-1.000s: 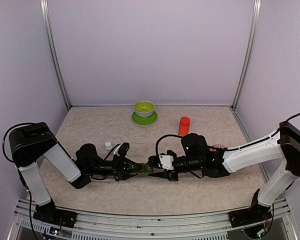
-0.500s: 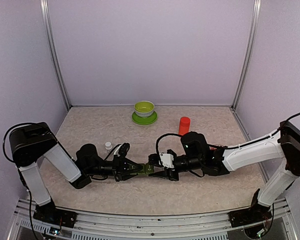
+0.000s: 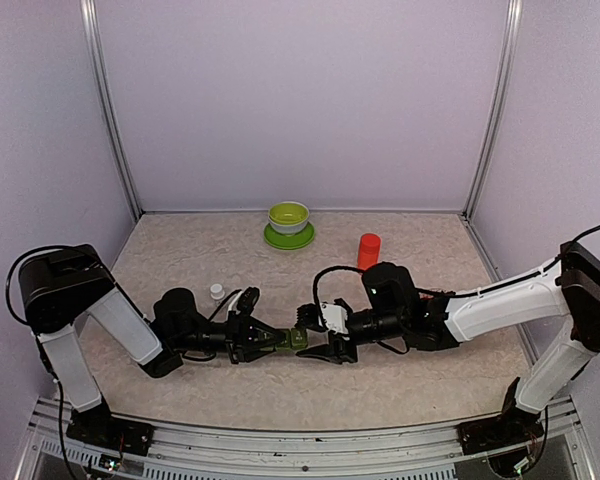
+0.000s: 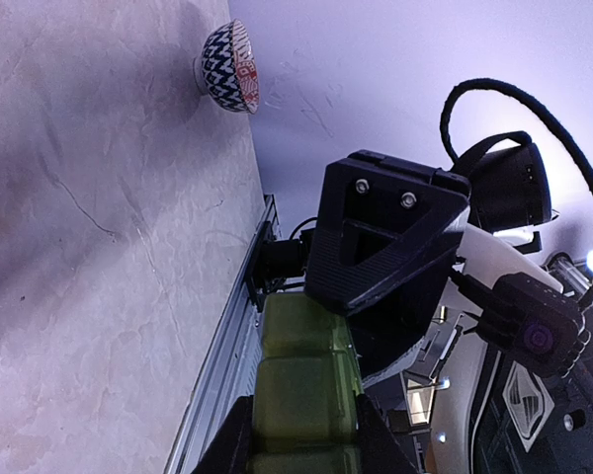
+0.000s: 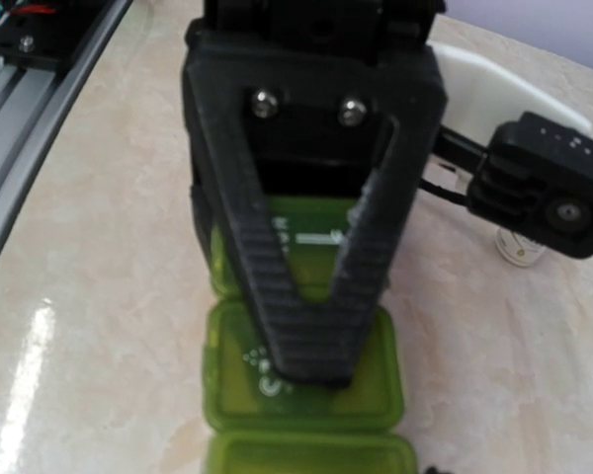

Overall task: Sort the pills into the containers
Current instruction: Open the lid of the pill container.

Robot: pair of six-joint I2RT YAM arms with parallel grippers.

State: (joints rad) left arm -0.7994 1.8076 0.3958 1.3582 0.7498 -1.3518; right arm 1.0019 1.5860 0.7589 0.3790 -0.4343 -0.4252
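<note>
**Top view.** The strip (image 3: 292, 338) sits at the near middle of the worktop (image 3: 180, 250), between the two arms. The left fingers (image 3: 262, 338) are clenched on its left end. I judge this steadies it so the other arm can work the lids. The right fingers (image 3: 325, 352) stand parted about its right end; whether they touch it cannot be told. The green bowl (image 3: 288, 217), red bottle (image 3: 368, 250) and white cap (image 3: 216, 291) stand well apart behind. No pills are seen.

**Left wrist view.** This shows what the top view cannot. The wrist is rolled, so the hold is across the strip's top and underside, and the compartments run away from the camera. One right finger lies over the far compartment. A patterned bowl (image 4: 229, 67), not made out from above, stands far off.

**Right wrist view.** One left finger lies pressed along the lids, which appear shut. The right fingers themselves are out of frame, so this view settles nothing on their state. In my judgement, sorting has not yet begun.
</note>
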